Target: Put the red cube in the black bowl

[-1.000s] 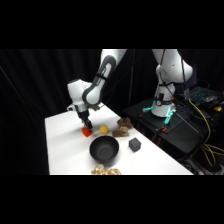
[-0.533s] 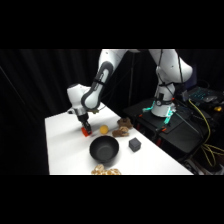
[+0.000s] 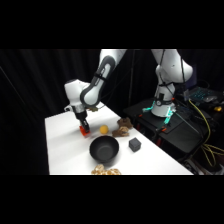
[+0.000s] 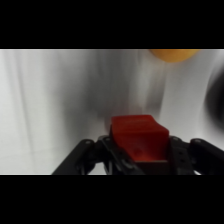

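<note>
The red cube (image 3: 85, 132) sits low over the white table (image 3: 65, 145) at its left side, and my gripper (image 3: 83, 125) comes down on it from above. In the wrist view the red cube (image 4: 138, 134) fills the gap between the two black fingers of my gripper (image 4: 139, 152), which is shut on it. The black bowl (image 3: 104, 149) stands hollow and bare to the right of the cube and nearer the front; its dark side shows at the wrist view's right edge (image 4: 218, 100).
A yellow ball (image 3: 103, 129) lies just right of the cube, also at the wrist view's top (image 4: 172, 54). A brown lumpy thing (image 3: 122, 129) and a dark grey cube (image 3: 134, 144) lie further right. Pale brown items (image 3: 106, 171) rest at the front edge.
My gripper has come down over the red cube, and its fingers now stand around it.
</note>
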You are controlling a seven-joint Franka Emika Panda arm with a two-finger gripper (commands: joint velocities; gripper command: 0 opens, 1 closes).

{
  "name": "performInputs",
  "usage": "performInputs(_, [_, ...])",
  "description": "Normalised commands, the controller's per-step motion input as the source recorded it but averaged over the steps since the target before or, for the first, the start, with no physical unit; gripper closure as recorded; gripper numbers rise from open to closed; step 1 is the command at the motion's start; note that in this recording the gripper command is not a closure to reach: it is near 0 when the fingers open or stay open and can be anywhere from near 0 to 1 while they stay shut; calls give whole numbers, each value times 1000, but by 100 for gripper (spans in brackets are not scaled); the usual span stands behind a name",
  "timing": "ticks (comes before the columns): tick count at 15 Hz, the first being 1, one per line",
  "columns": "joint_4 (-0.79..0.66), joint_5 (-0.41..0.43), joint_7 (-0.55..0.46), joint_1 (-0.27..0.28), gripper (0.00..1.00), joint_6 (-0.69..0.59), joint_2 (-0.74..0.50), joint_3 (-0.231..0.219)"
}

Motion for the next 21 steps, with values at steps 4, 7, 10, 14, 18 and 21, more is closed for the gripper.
performInputs(4, [-244,-143,291,206,100,-376,-601,-182])
performInputs(7, [-215,-167,272,209,100,-332,-527,-139])
performInputs(10, [-231,-147,292,243,100,-183,-379,-58])
performInputs(14, [-207,-84,318,242,100,-11,-173,25])
performInputs(18, [-126,-64,197,156,100,70,-50,41])
performInputs(21, [-89,-24,120,72,100,100,-25,36])
